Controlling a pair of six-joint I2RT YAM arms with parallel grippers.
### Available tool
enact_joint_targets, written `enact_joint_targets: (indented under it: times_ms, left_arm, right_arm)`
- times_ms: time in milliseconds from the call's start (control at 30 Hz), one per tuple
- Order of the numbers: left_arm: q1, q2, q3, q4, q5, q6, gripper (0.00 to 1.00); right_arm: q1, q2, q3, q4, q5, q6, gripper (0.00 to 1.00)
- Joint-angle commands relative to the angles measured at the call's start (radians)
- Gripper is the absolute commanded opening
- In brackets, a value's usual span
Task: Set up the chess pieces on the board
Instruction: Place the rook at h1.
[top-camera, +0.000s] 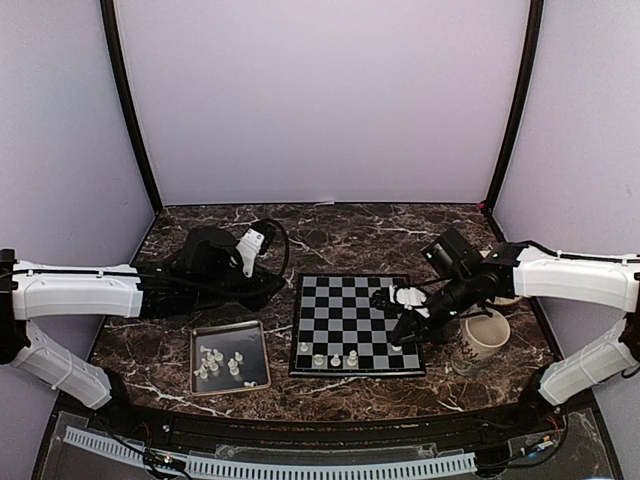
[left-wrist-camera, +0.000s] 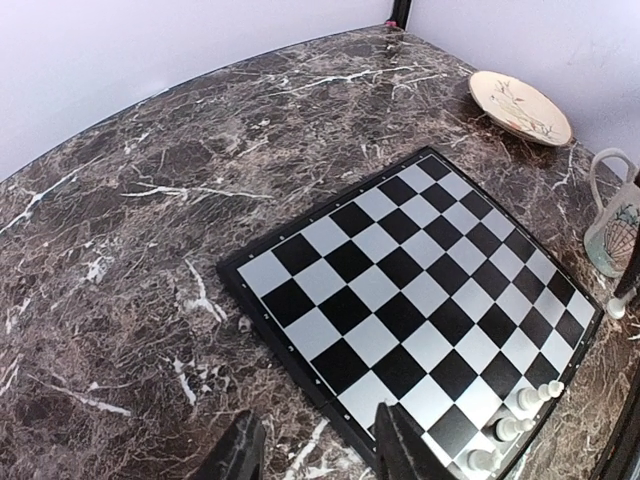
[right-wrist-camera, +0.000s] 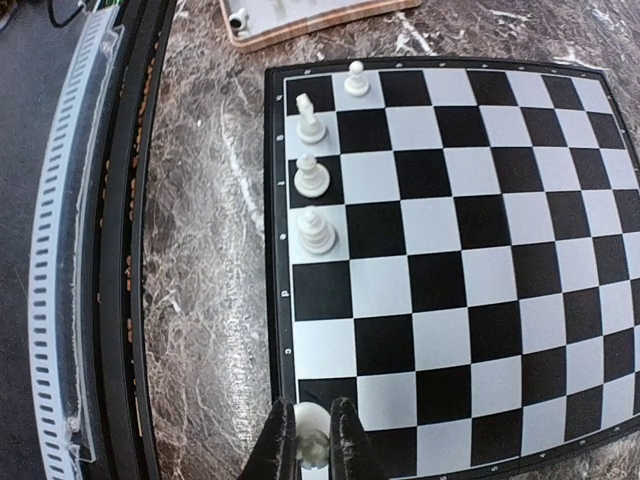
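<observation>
Closest to the lens, your right gripper (right-wrist-camera: 312, 412) is clenched on one whitish chess piece (right-wrist-camera: 311, 430), which it holds upright over the near right corner of the board (right-wrist-camera: 470, 260). From this angle you cannot tell whether the base of that piece touches the square. Four standing pieces (right-wrist-camera: 311, 177) occupy the near left part of the board, three in a line on the edge row and one on the second row at the corner. Your left gripper (left-wrist-camera: 318, 415) hangs above the marble table (left-wrist-camera: 150, 250) just beside the board's left edge, its fingers parted and gripping nothing. Left of the board and near it, the metal tray (top-camera: 232, 334) holds a loose cluster of spare pieces (top-camera: 212, 362). Off the board's right edge, the mug (top-camera: 484, 338) stands near your right gripper. Farther back on that side lies the decorated plate (left-wrist-camera: 520, 107), well apart from the board.
</observation>
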Motion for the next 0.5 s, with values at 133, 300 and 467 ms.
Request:
enact_joint_targets:
  times_ms: [133,300,467]
  left_arm:
    - [0.028,0.017,0.057,-0.049,-0.017,-0.06,0.4]
    - [0.03,0.029,0.063,-0.053,-0.018,-0.075,0.4]
    - [0.03,0.039,0.07,-0.056,-0.014,-0.082,0.4]
  right_arm:
    - [0.045,-0.06,-0.122,0.089,0.089,-0.089,0.03]
    - [0.047,-0.078,-0.173,0.101,0.127,-0.116,0.03]
    - [0.047,-0.075,-0.207,0.116,0.158,-0.126,0.03]
